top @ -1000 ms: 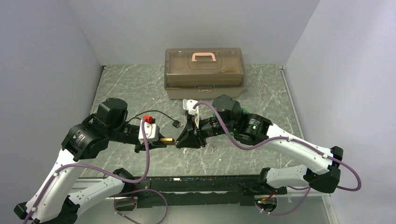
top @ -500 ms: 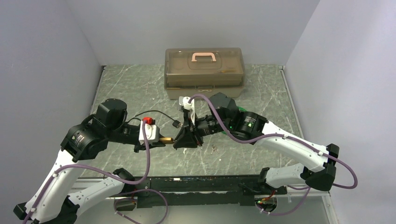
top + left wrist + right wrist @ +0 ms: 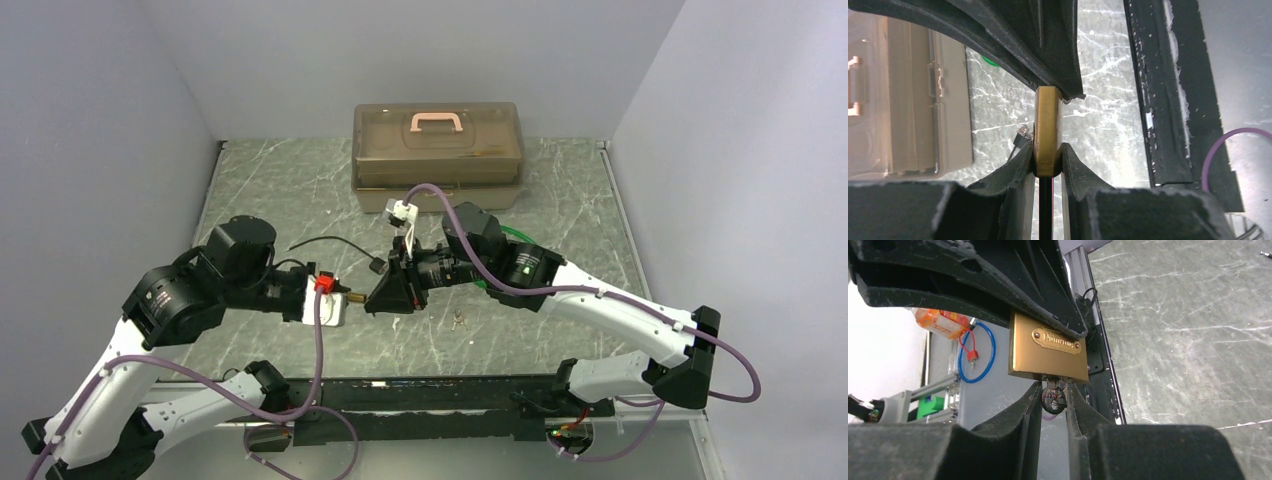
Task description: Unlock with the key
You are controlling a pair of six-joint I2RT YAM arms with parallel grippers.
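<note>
A brass padlock (image 3: 1048, 350) hangs in the air between the two arms above the table. My left gripper (image 3: 1048, 161) is shut on the padlock (image 3: 1048, 125), pinching its narrow body from both sides. My right gripper (image 3: 1053, 396) is shut on the key (image 3: 1053, 399), whose dark round head sits under the padlock with the blade in the keyhole. In the top view the left gripper (image 3: 340, 298) and right gripper (image 3: 375, 298) meet nose to nose, and only a sliver of padlock (image 3: 357, 297) shows. The key is hidden there.
A brown toolbox (image 3: 437, 157) with a pink handle stands at the back. A black cable with a plug (image 3: 377, 266) lies behind the grippers. A small bunch of spare keys (image 3: 459, 320) lies on the marble top to the right. A black rail (image 3: 430, 395) runs along the near edge.
The left wrist has rolled, but its white camera mount still faces up. The right arm has shifted left and turned with the key. Both grips have held.
</note>
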